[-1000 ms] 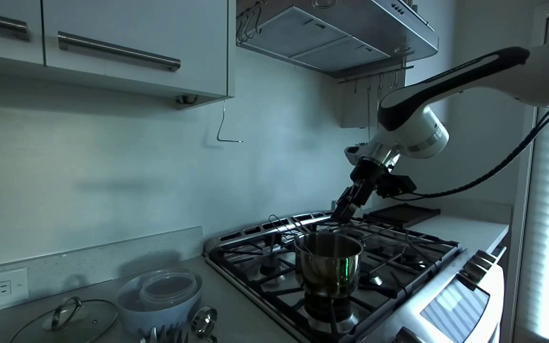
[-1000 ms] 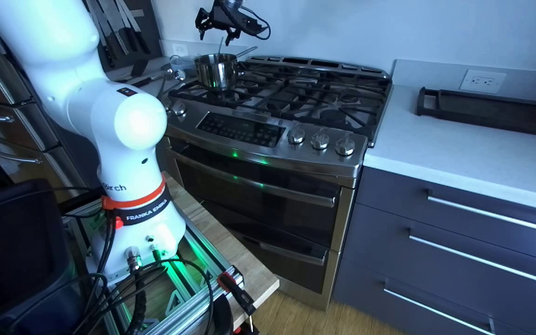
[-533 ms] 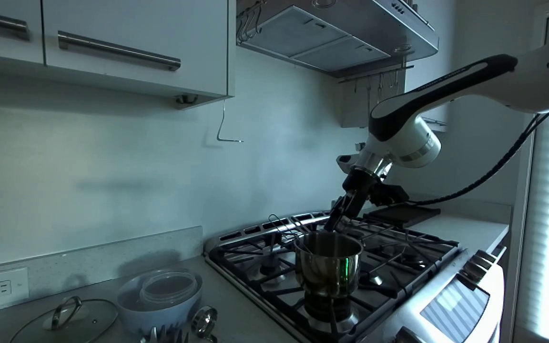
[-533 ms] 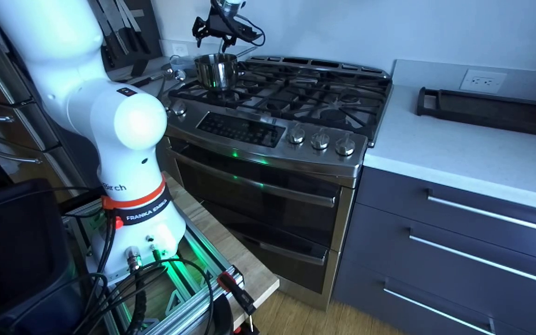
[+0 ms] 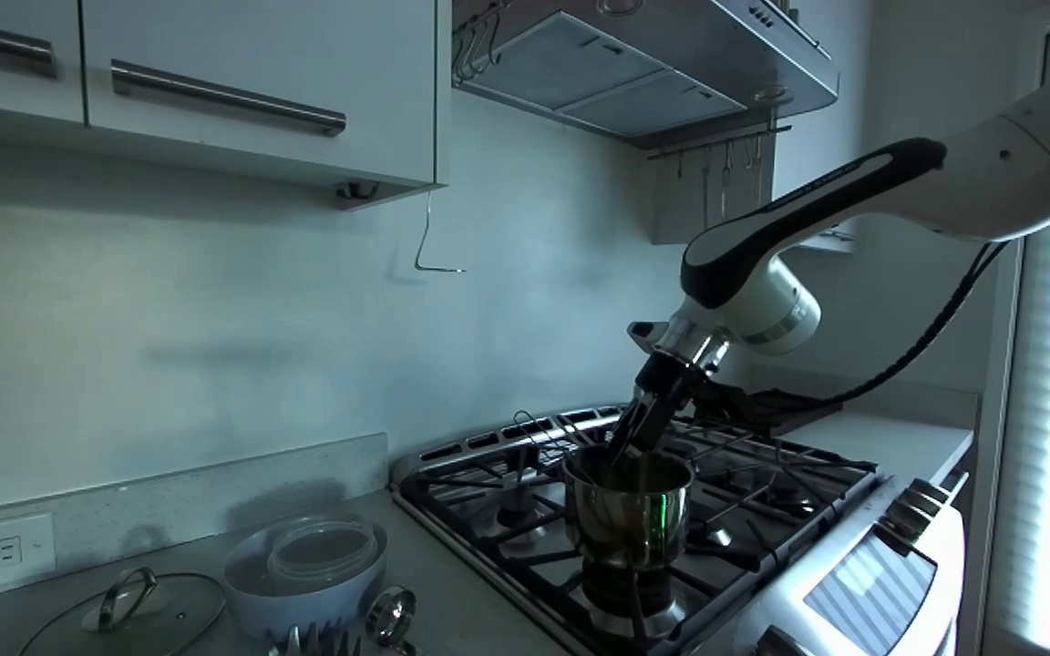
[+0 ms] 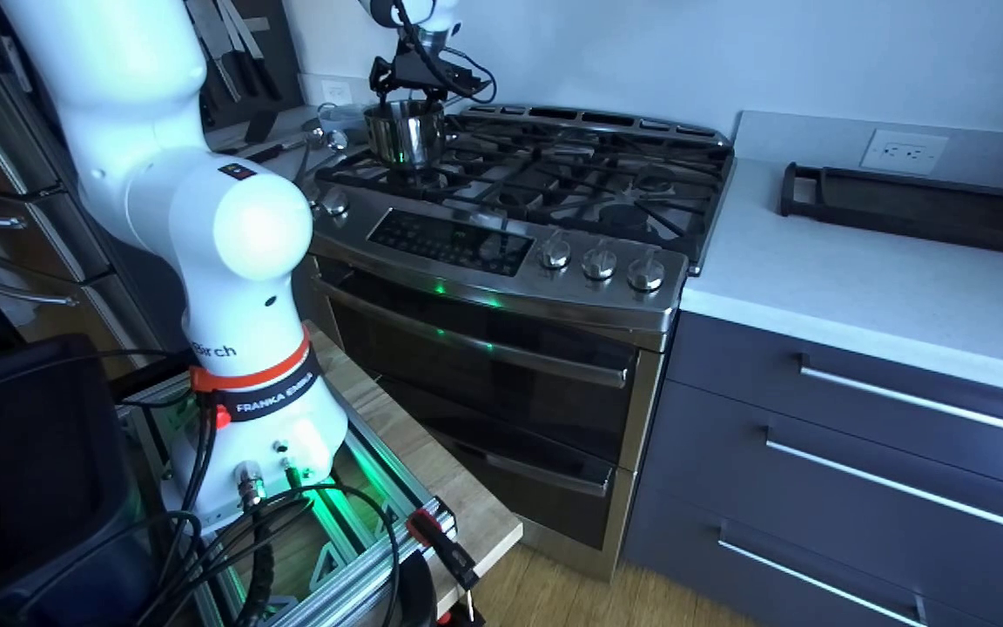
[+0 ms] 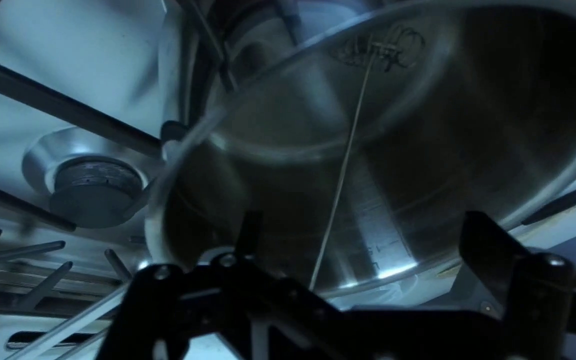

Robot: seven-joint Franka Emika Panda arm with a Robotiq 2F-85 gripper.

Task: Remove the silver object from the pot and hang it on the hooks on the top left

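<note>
1. Hand: spread wide, fingers at the mouth of the pot.
2. Silver utensil: inside the pot, leaning; its shaft shows between the fingers in the wrist view.
3. Hooks: hanging at the edge of the hood.

The worktop is pale and lies on both sides of the stove. In an exterior view, a stretch carries a glass lid lying flat, a pale bowl just beside it, and a shiny ladle near the bowl. Metal tines show in front of the bowl, the rest of them cut off. On the stretch across the stove, a black tray lies flat near the wall. The pot stands upright on the stove.
</note>
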